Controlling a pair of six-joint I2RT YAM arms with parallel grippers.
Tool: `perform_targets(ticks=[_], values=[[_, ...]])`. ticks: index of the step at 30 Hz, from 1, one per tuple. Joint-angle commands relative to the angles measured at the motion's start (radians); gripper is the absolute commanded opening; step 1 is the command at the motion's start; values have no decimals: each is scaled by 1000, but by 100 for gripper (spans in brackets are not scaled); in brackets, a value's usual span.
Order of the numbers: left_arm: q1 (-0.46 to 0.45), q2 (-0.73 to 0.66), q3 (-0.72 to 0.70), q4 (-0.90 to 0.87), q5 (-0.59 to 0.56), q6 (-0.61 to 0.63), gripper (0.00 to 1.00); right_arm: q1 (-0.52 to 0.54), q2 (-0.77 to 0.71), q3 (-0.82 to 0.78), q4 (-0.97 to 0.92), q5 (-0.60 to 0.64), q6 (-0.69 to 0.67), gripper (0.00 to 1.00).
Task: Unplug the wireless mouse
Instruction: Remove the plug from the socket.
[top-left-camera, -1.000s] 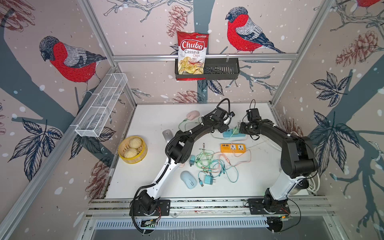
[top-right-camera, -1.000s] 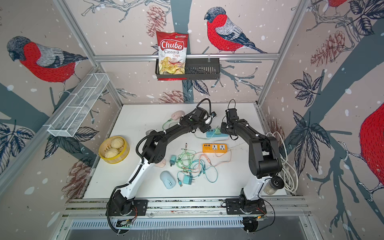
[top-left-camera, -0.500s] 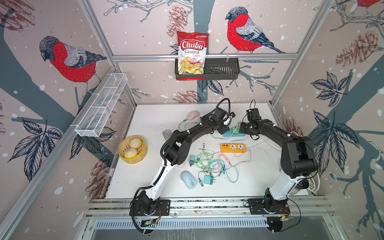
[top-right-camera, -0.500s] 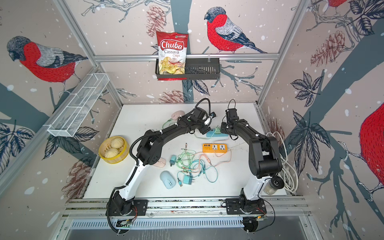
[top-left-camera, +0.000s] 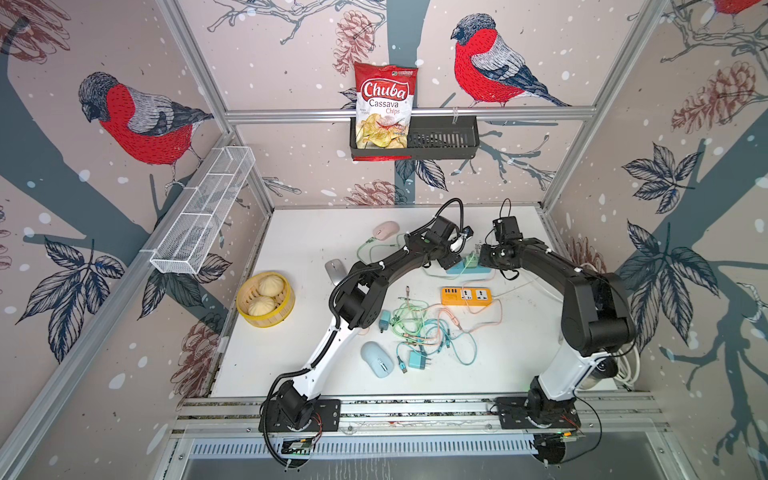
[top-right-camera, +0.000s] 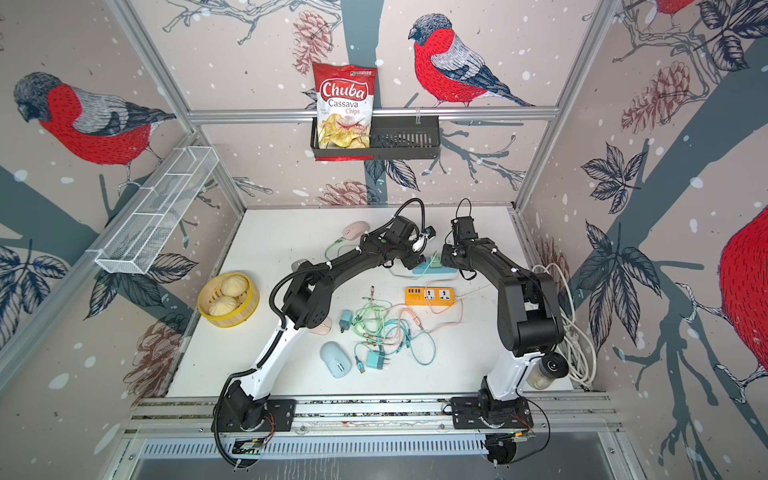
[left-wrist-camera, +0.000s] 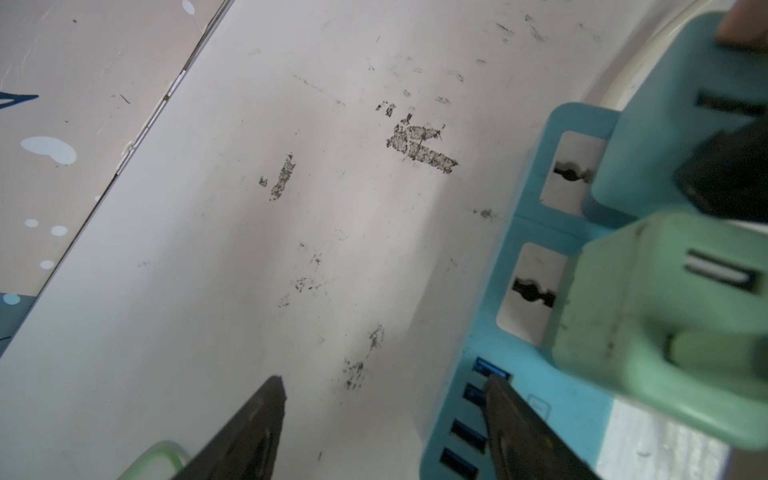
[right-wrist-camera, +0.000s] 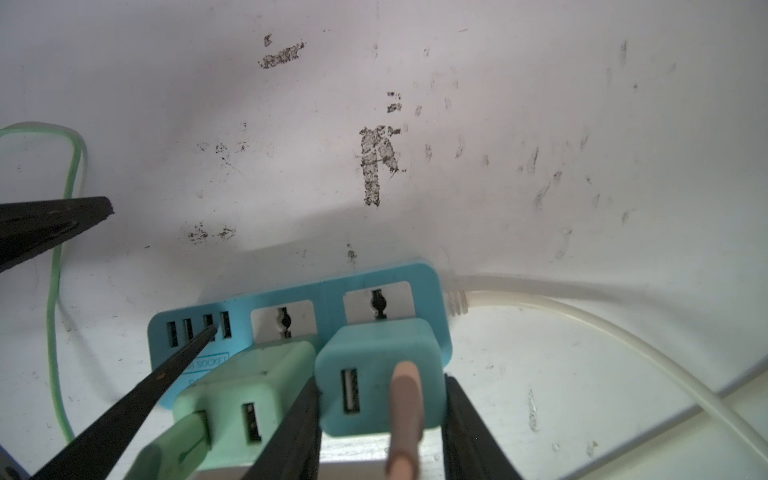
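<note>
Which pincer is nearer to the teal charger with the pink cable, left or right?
Right. The right pincer straddles the teal charger, a finger against each side. The left pincer stands open over the USB-port end of the blue power strip, beyond the green charger.

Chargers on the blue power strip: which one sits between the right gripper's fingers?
The teal charger with the pinkish cable plugged in: the right gripper grips its sides. The mint-green charger beside it stands outside that grip.

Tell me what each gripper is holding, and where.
The right gripper grips the blue charger by its sides; the left gripper is open, holding nothing.
</note>
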Motion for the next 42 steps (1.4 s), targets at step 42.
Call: perform_targets(ticks=[42], values=[[8,-1058,-985,630,217,188,84,140,-516,-50,81,-476,31,18]])
